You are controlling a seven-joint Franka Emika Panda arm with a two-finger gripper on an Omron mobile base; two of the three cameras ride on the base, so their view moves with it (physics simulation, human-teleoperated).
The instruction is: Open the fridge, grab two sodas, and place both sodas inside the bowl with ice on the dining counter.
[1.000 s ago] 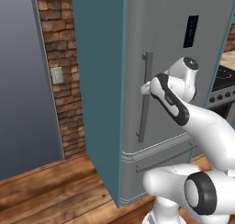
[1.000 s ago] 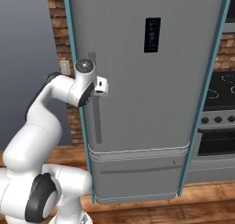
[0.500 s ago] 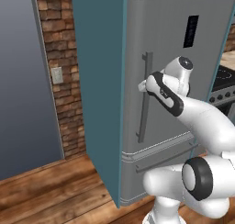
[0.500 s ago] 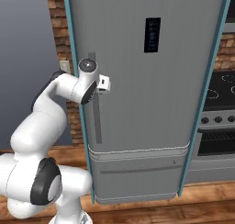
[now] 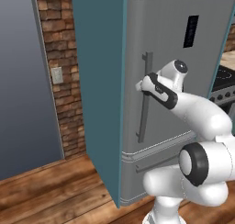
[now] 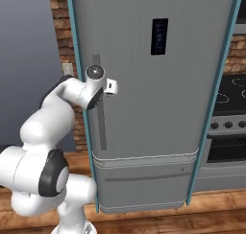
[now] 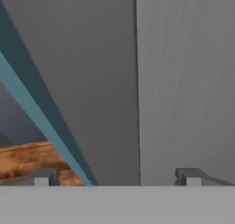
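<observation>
2 small dark fingertips of the pincer [image 7: 117,177] stand wide apart and released, grasping nothing, with the fridge handle [image 7: 137,87] running as a vertical line toward 12 o'clock between them, a placing that looks meant for closing on it. In the left base view the pincer [image 5: 143,84] meets the handle [image 5: 145,99] near its upper end, at about 9 o'clock from the white arm [image 5: 193,110]. The tall grey fridge [image 6: 158,103] stands shut, teal-edged, with a stove [image 6: 229,125] at 3 o'clock.
</observation>
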